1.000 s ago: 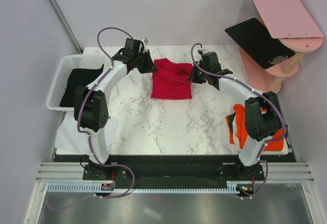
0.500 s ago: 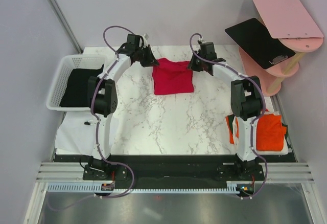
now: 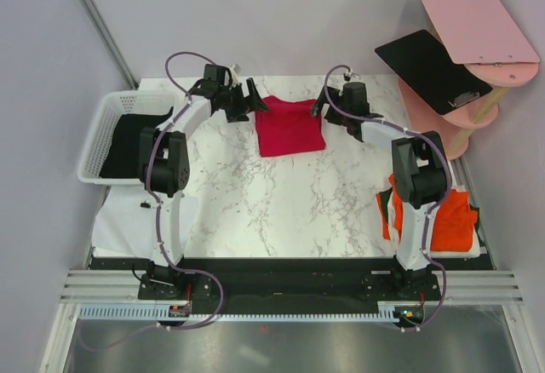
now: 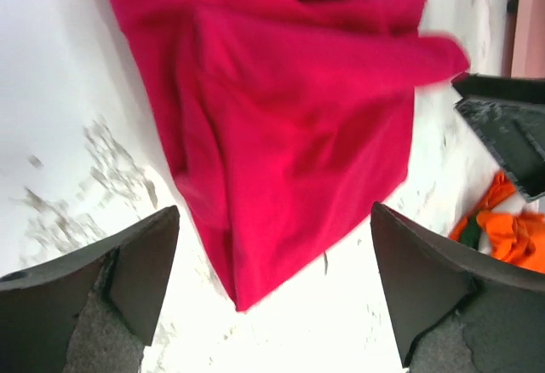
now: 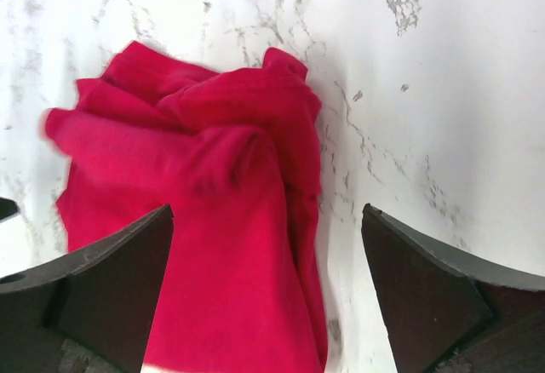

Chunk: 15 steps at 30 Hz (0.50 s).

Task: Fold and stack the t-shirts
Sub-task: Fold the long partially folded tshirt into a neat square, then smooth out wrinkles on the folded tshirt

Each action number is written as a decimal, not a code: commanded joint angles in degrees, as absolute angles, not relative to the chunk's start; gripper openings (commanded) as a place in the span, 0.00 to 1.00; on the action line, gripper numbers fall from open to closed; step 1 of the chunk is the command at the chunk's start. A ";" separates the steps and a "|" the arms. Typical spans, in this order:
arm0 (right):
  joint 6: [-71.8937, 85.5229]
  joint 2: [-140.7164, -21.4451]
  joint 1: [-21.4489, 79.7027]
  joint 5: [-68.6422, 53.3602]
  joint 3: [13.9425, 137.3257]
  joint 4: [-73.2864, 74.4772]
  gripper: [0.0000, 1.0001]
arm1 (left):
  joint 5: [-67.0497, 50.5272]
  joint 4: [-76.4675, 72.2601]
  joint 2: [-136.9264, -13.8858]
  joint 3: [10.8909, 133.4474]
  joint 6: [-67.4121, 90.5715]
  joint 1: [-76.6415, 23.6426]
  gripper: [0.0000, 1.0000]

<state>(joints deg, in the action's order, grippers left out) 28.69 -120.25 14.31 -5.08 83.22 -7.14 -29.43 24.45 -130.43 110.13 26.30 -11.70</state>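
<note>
Crimson is the colour of the folded short-sleeved cloth t-shirt that lies flat on the white marble-patterned counter, close to its far edge and about midway across. The left pincer hangs just off the shirt's left edge and the right pincer just off its right edge. Both are spread wide and have hold of nothing. In each wrist view the dark fingers frame the shirt without touching it. From the left wrist, the shirt's near corner comes to a point between the fingers, with a strip of marble showing on either side of it. From the right wrist, the far edge is bunched in soft ridges rather than lying straight. A broad stretch of marble runs from the shirt's near edge to the arm bases. At the counter's near right corner sits a pile of bright orange-red t-shirts, partly hidden behind the right arm and reaching the counter's right edge. Off the left edge stands a white plastic mesh basket holding a black t-shirt. Beyond the far right corner, well apart, a flat black board rests on a pink shelf.
</note>
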 commanded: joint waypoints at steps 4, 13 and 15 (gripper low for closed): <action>28.48 -104.17 15.03 -3.78 71.73 -14.68 0.98 | -29.01 17.23 -119.01 98.19 21.54 -15.99 0.53; 29.35 -112.03 16.08 -15.54 75.66 -10.91 0.00 | -29.44 15.29 -125.84 100.44 23.90 -21.88 0.02; 29.97 -114.95 16.35 -19.31 78.38 -10.72 0.00 | -30.14 14.86 -127.70 102.47 25.83 -21.97 0.02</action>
<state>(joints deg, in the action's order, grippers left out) 28.93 -108.47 15.81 -10.81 73.01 -12.29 -28.97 17.96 -123.48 98.06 23.99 -21.74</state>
